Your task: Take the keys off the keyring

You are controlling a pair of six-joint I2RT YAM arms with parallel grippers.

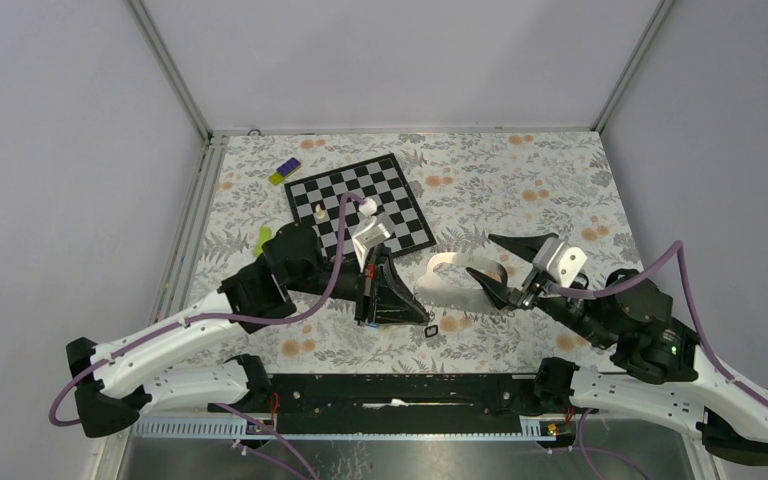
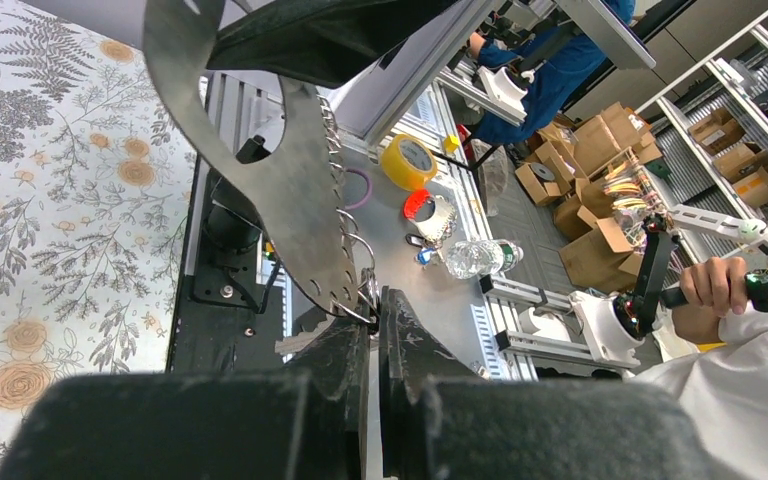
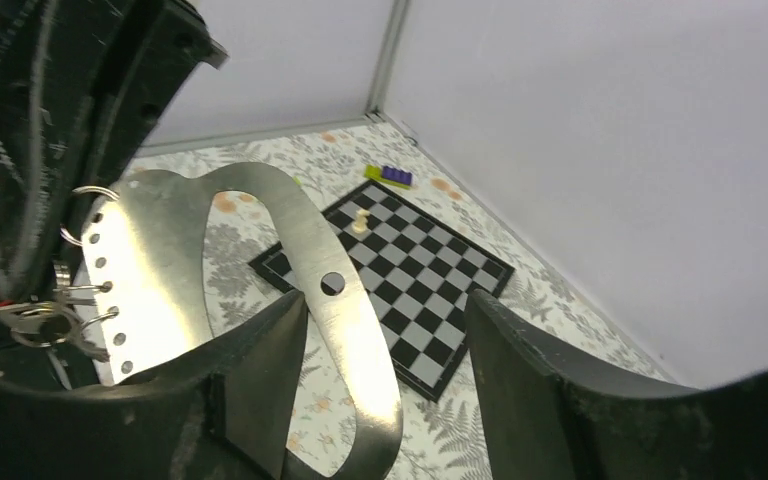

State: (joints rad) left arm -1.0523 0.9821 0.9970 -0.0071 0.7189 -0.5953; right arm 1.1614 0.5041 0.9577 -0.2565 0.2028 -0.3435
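The floral table (image 1: pixel 520 190) carries a chessboard (image 1: pixel 360 195) at the rear. A curved metal plate (image 3: pixel 160 280) sits between the arms. The right gripper (image 3: pixel 385 330) stands wide open astride the plate's band, gripping nothing. The left gripper (image 2: pixel 375 305) is closed tight on a wire keyring (image 2: pixel 368 292) at the plate's holed edge. The keys (image 3: pixel 40 322) hang there.

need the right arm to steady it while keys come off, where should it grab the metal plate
Probably the narrow curved band of the metal plate, near its lone hole, approached from the right with the right claw straddling the flat strip. It is thin, held clear of the table, and far from the ringed edge where the left claw is shut.
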